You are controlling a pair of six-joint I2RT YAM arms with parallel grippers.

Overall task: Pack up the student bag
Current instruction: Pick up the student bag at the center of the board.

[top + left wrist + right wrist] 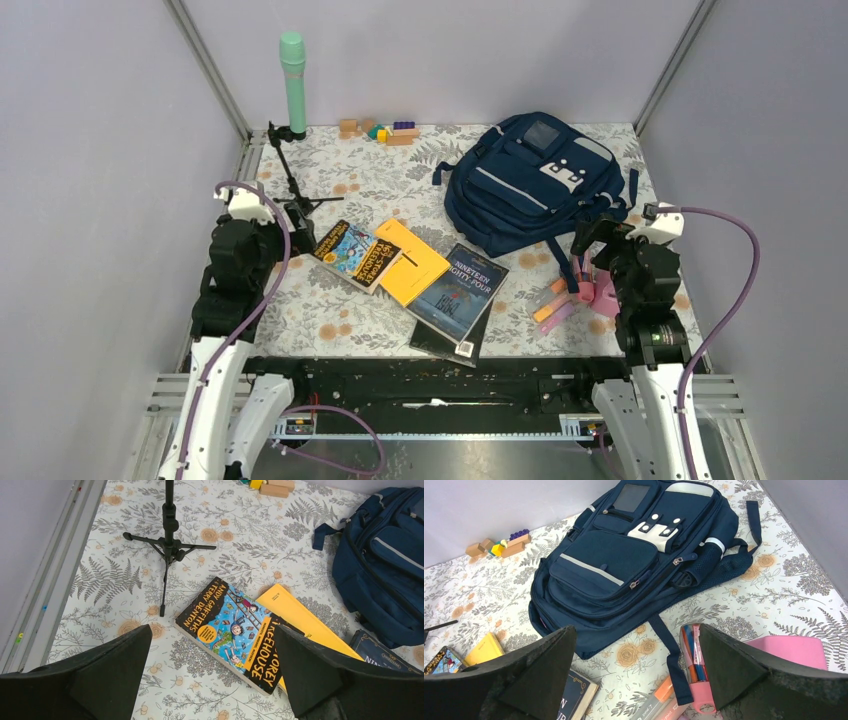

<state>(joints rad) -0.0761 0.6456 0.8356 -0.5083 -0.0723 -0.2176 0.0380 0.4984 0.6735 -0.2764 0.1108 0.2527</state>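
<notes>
Floral cloth covered the table (380, 185), with plain grey panels closing it in on three sides. Your student bag (530, 180) lay front up at the far right and was the largest thing on it. Left of the bag's near end, four books overlapped in a fan: a dark novel (458, 292) on a black book (432, 343), a yellow book (412, 262), and a picture paperback (232, 632) farthest from the bag.

Your left wrist view let you read that paperback: "ANDY GRIFFITHS & TERRY DENTON" and "STOREY TREEHOUSE". The overhead view gave "NINETEEN EIGHTY-FOUR" on the novel. It alone showed the green tube (293, 80) topping the black tripod stand (169, 542), well left of the bag. The right wrist view showed pens inside the pink pencil case (696, 670), which lay just beside a bag strap.

Toy blocks (385, 130) sat at the far edge, left of the bag. Bare cloth lay open between the bag and the stand.

Your left gripper (211, 635) and right gripper (636, 632) both stood spread wide, holding nothing.
</notes>
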